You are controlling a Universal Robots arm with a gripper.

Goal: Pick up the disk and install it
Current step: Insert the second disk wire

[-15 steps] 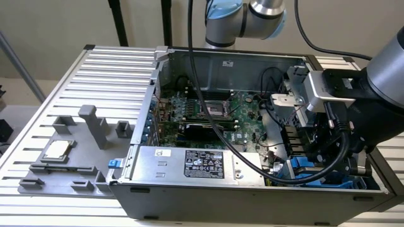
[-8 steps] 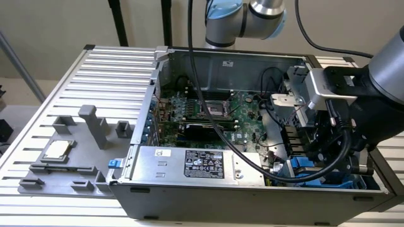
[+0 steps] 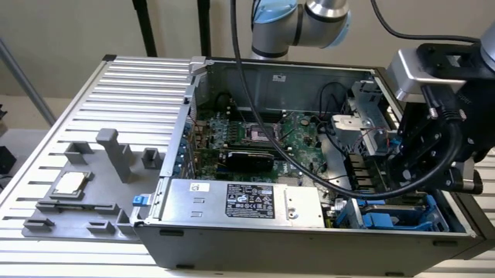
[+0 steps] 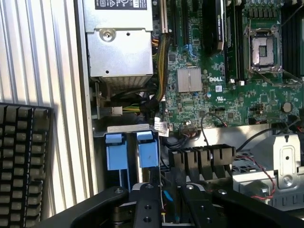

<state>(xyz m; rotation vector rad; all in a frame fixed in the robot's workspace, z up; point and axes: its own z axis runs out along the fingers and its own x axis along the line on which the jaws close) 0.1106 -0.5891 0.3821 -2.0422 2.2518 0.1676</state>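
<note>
Observed from the room, the open computer case point(image 3: 185, 174) lies on its side on a slatted metal table point(image 3: 116, 87), with the arm's gripper point(image 3: 421, 174) positioned over the case's drive bay at about 4 o'clock in the exterior view. The disk point(image 3: 384, 220) sits at about 5 o'clock, directly under the gripper. Its blue side rails are visible inside the bay, near the large silver power supply point(image 3: 240, 202) at 6 o'clock. In the wrist view the gripper point(image 4: 164, 209) looks straight down onto the blue rail ends of the disk point(image 4: 147, 152), which stand just beside the edge of the motherboard point(image 4: 228, 80). The tool is part open, but whether it has hold of the disk or merely hovers over it cannot be told. The grey fixture tray point(image 3: 77, 202) at 8 o'clock carries a small silver chip point(image 3: 69, 182), and no drive lies on it. Judged from this layout, the pick-up step is complete and the disk has reached the bay, so the task is in its late stage. What remains uncertain is whether the disk is pushed fully home and latched. The rail ends appear to stand slightly proud of the bay frame.
</note>
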